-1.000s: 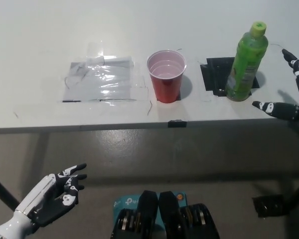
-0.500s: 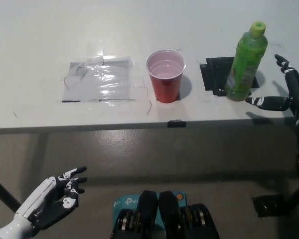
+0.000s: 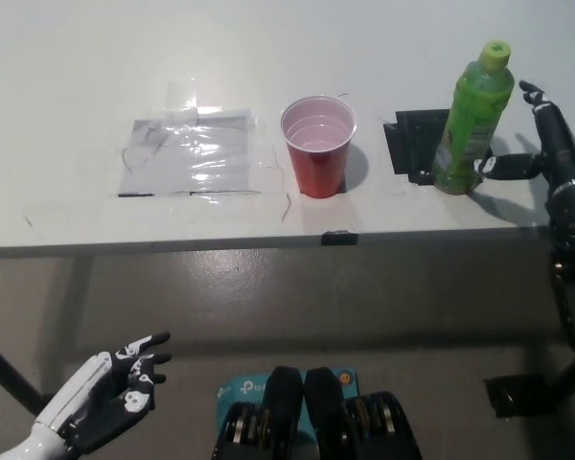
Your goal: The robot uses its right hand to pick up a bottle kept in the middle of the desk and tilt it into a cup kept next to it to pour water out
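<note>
Right hand (image 3: 541, 153) open, fingers spread just beside green bottle (image 3: 474, 120), holding nothing; thumb looks near the base. Bottle upright on black patch (image 3: 412, 144), right of red cup (image 3: 318, 146), mid desk (image 3: 77, 77). Best approach, probably: wrap mid-body, squeeze evenly, don't nudge it over. Left hand (image 3: 105, 398) idle, open, low left. Bottle label unreadable.

One green bottle (image 3: 476, 117), one red cup (image 3: 318, 146), one clear plastic sheet (image 3: 195, 155) and one black mat (image 3: 420, 142) are on the desk (image 3: 77, 77).
</note>
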